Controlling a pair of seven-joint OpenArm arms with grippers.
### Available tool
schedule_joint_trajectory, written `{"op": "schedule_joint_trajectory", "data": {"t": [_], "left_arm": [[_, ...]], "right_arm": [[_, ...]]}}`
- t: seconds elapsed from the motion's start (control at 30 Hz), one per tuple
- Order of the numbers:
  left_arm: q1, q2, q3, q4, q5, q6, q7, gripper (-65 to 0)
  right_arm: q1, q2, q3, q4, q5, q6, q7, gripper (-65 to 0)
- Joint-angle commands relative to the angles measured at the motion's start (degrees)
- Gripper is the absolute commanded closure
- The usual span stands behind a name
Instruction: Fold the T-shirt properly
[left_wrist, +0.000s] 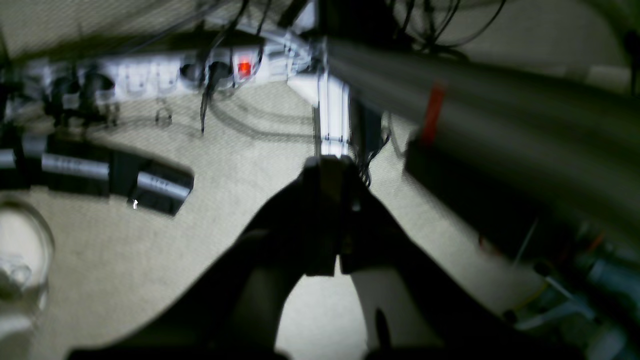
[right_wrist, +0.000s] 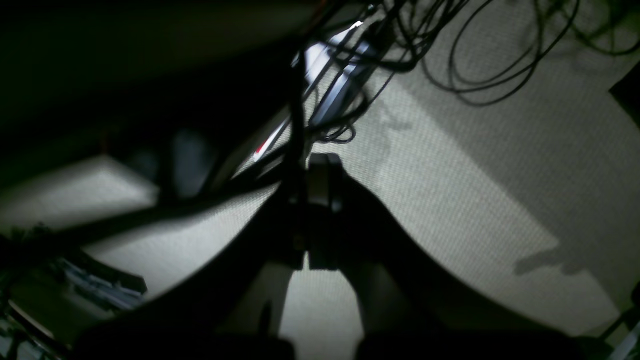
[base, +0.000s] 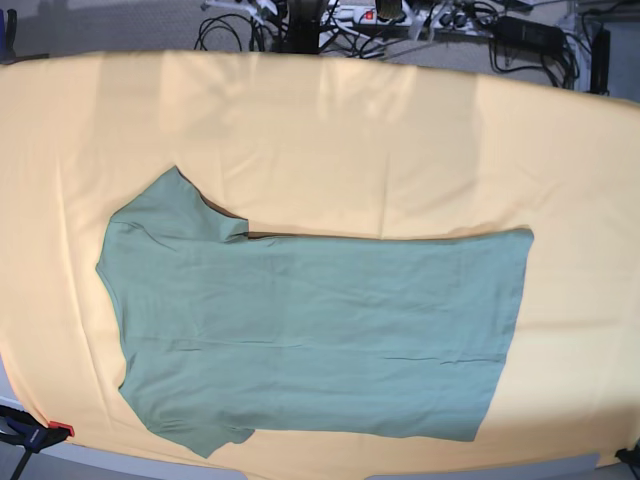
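The T-shirt (base: 310, 335) lies flat on the yellow-orange cloth (base: 400, 150), collar leftward, hem rightward. Both end effectors, left (left_wrist: 327, 170) and right (right_wrist: 322, 167), are closed and empty, off the bench. Best pinch matching corners together, folding evenly.

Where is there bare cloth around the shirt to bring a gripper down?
The widest bare stretch of yellow-orange cloth lies beyond the T-shirt's far edge. Another patch borders the hem on the view's right. The near edge is crowded: the shirt almost reaches it.

The T-shirt (base: 310, 330) lies flat on the yellow-orange cloth (base: 400, 150), leaving open room beyond its far edge and to the right of the hem (cables (base: 235, 30) crowd the floor beyond the tabletop's far edge).
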Motion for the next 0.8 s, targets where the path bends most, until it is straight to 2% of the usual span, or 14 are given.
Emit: {"op": "schedule_joint_trajectory", "data": {"t": [0.0,0.13,0.2,0.3,0.4,0.5,0.57,0.67,0.77], "left_arm": [[2.6,-0.9,0.1,2.6,-0.8,-1.2,0.2,0.0],[10.9,-4.8,0.1,14.2,-4.0,-4.8,2.8,0.0],[15.1,-6.4,0.0,20.9,-7.4,-4.8,5.3,0.0],[21.2,-9.3,0.0,31.8,-8.9,-4.5,7.5,0.0],[26.7,-12.3,-1.1,43.5,-7.8,-3.4,7.8,0.0],[31.5,-13.9,-4.2,55.6,-6.0,-3.3,12.1,0.0],[34.4,-14.8,-6.8,63.3,-6.0,-3.3,14.7,0.0],[38.3,-16.5,-11.3,73.1,-6.1,-3.3,15.3,0.0],[40.7,-17.8,-16.1,81.4,-7.1,-3.9,17.0,0.0]], "right_arm": [[-2.3,0.5,-0.1,3.0,0.3,0.7,0.0,0.0],[-10.8,3.9,-0.1,15.5,0.3,2.6,0.0,0.0],[-15.5,5.8,-0.1,22.3,0.3,3.3,-0.9,0.0],[-22.0,8.6,-0.1,33.2,0.3,1.8,-4.5,0.0],[-28.2,11.8,-0.1,45.4,0.3,-1.9,-8.7,0.0],[-34.6,15.0,-0.1,58.6,-0.7,-5.7,-12.7,0.0],[-38.8,16.5,-0.1,66.9,-4.6,-8.1,-15.1,0.0],[-44.2,17.8,-0.1,77.1,-11.0,-12.9,-18.4,0.0],[-48.5,18.8,-0.1,84.6,-15.3,-16.2,-19.8,0.0]]}}
